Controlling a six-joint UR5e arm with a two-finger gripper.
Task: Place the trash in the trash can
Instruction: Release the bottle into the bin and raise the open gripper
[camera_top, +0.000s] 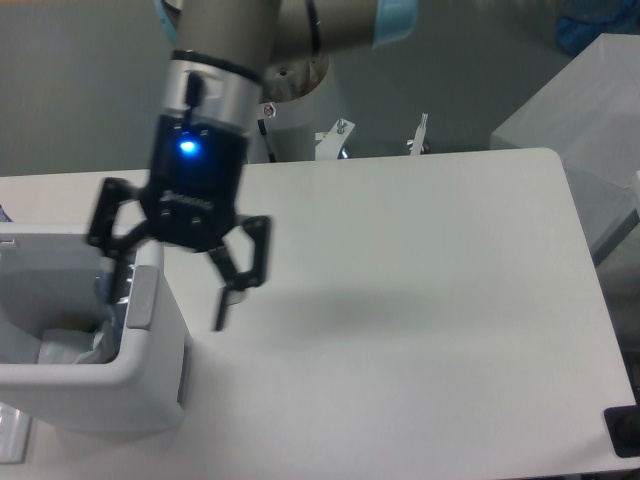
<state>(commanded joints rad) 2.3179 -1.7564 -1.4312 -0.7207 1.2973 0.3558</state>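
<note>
At far left, the white boxy plastic trash can (60, 385) with rounded corners, a thick rim and a grey side panel sits at the near-left corner of the white table (420, 330), its mouth open to the camera. Inside, low against the near wall, lies a crumpled clear-white plastic wrapper (68, 347); any green print on it is too blurred to make out. The slim clear bottle with the blue cap cannot be picked out with certainty: a bluish glint against the inner right wall may be part of it, but the view into the bin is partly blocked by the rim and one finger.

Just right of the bin's rim, the black two-finger gripper (170, 300) of the grey UR5e arm (225, 60) hangs above the tabletop, a blue light glowing on its body. Its jaws are spread wide and carry nothing, one finger over the bin's right edge and the other clear of it above bare table, which suits a tool that has let go over the opening.

With no trash visible on the table, the job looks done or nearly so.
</note>
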